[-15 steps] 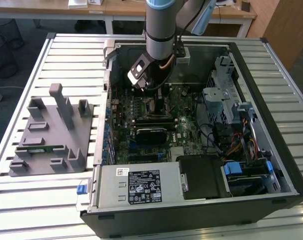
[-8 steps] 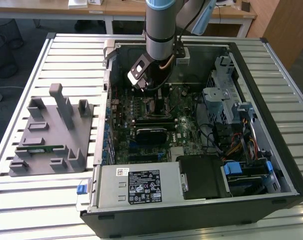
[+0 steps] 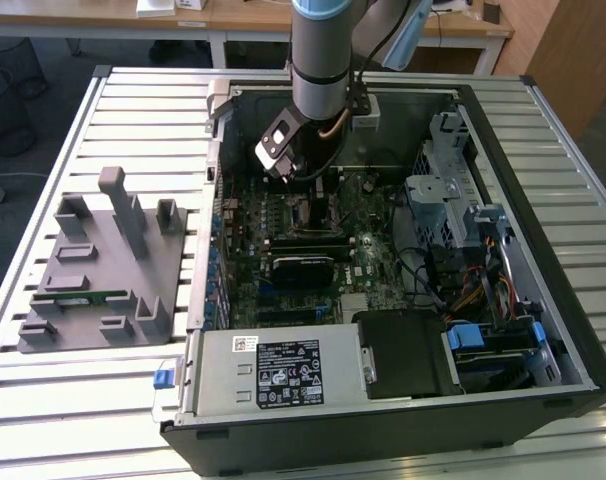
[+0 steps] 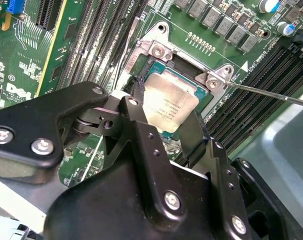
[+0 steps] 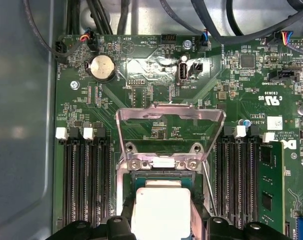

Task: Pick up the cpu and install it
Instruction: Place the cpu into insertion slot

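- In the second wrist view, the gripper has its black fingers pressed against opposite edges of the cpu and is clamped on it. The chip is silver top up, right over the open socket. I cannot tell whether it rests in the socket. A thin metal lever juts out beside the socket.
- The first wrist view adds the raised load plate, memory slots flanking the socket, and a coin battery.
- The exterior view shows the arm standing in the open computer case near its 12 o'clock end, with the power supply at 6 o'clock.
- The case lies on a slatted metal table, with a grey fixture at its 9 o'clock. Wooden desks stand beyond at 12 o'clock.
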